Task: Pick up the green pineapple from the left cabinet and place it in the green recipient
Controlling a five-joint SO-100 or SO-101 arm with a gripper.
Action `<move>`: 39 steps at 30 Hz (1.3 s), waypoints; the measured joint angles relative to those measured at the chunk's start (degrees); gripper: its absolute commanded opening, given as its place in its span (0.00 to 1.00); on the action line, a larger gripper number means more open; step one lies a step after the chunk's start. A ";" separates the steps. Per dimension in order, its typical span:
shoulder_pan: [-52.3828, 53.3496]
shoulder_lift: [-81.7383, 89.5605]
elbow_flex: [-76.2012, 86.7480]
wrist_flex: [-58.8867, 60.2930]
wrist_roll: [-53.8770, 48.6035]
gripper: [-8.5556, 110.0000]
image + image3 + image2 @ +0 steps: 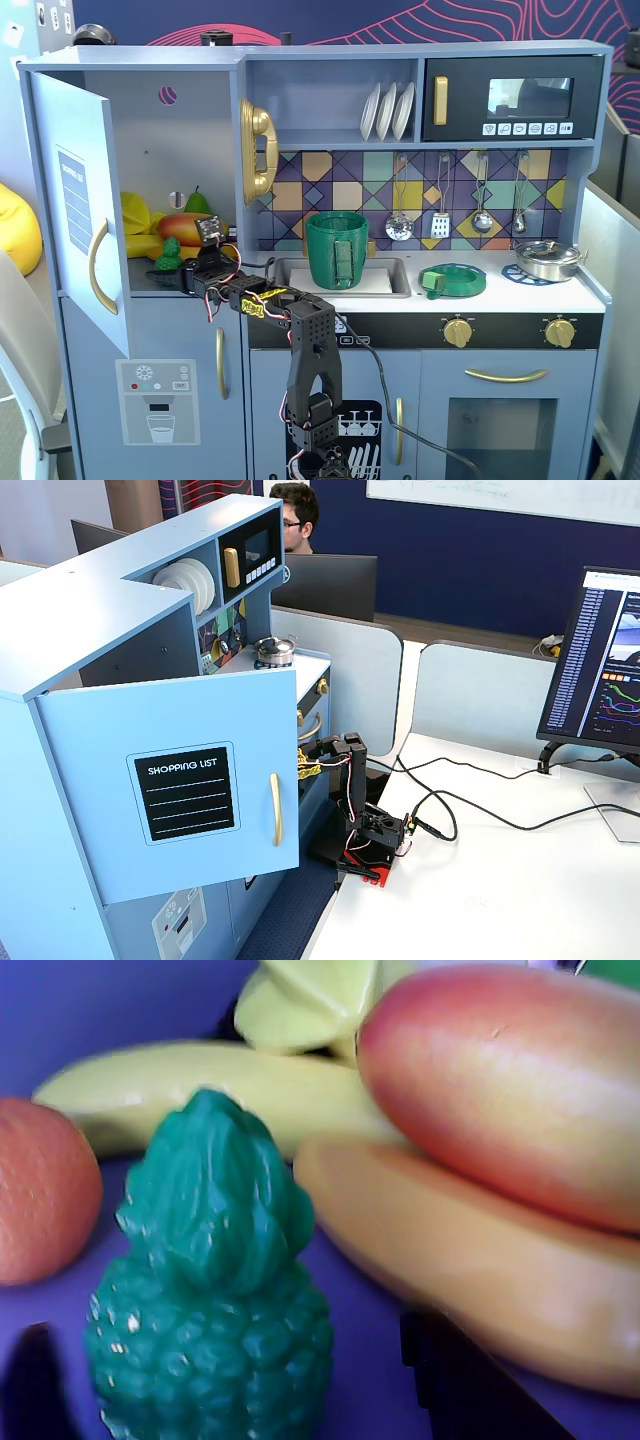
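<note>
1. Fixed view, front of toy kitchen: left cabinet (165,180) open, door swung out to the left, purple round mark on back wall. Green pineapple (168,254) upright on the cabinet shelf, at the front of a fruit pile: mango (186,228), bananas (140,225), green pear (197,203) behind. Arm (305,345) reaching from lower centre into the cabinet; gripper (172,272) low at the shelf edge, just beside the pineapple base. Jaw state not readable from this angle. Green recipient (337,249) upright in the sink (390,282), strap handle facing the camera. Flat green dish (453,279) on the counter to the right, small metal pot (548,258) further right. Microwave (512,98) top right, white plates (388,110) racked beside it.

2. Wrist view: green pineapple (212,1310) upright in close foreground, crown up, body filling lower left. Dark gripper fingers (470,1385) at both lower corners, one either side of the pineapple, spread apart and not touching it; grasping nothing. Orange (42,1205) at left, near the pineapple. Banana (470,1270) lying to the right, mango (515,1090) resting above it, another banana (200,1085) behind the crown.

3. Fixed view, side of kitchen: cabinet door (180,780) open toward camera, "SHOPPING LIST" panel and gold handle visible. Arm (350,780) on the desk (520,880), extended behind the door; gripper and pineapple hidden. Monitor (600,660) at right, seated person (295,510) in background.
</note>
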 measured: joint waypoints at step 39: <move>-6.15 47.11 18.81 27.25 -14.77 0.07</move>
